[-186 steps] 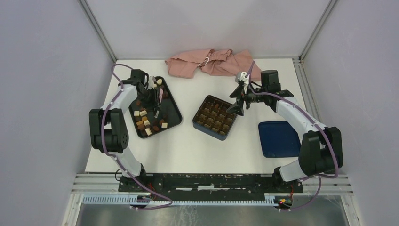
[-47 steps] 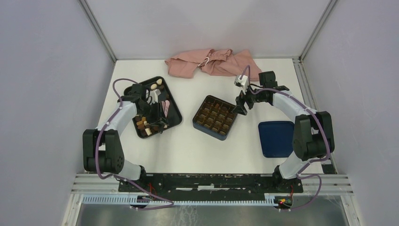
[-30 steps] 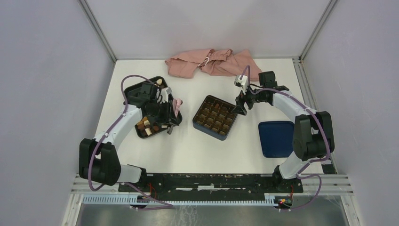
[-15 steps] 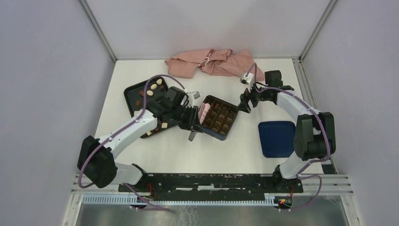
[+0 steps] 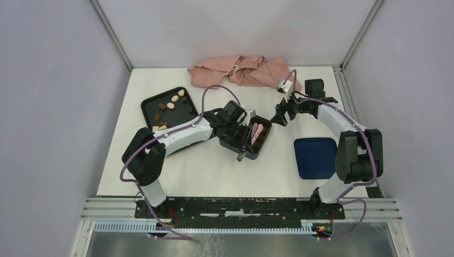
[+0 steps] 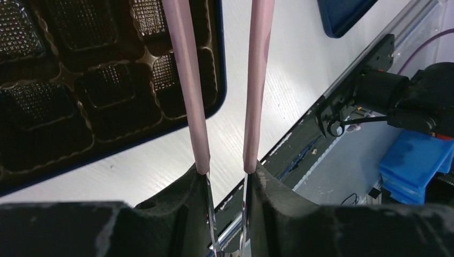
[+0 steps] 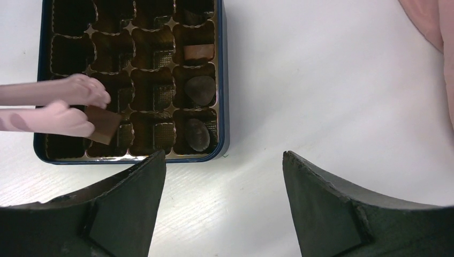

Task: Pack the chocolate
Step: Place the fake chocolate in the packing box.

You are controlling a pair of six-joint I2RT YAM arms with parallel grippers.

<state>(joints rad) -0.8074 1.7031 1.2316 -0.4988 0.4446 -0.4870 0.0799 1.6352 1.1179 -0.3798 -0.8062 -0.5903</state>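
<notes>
The white table (image 5: 214, 171) carries four things directly on its top. At ten o'clock sits a black rimmed tray (image 5: 151, 101), turned askew to the table's edges. At the centre stands a dark blue square box (image 7: 222, 80) with a brown gridded insert, also askew. At four o'clock a flat dark blue piece (image 5: 317, 157) with rounded corners lies near the right edge, apart from the box. At twelve o'clock a crumpled pink cloth (image 5: 241, 71) lies along the far edge.
</notes>
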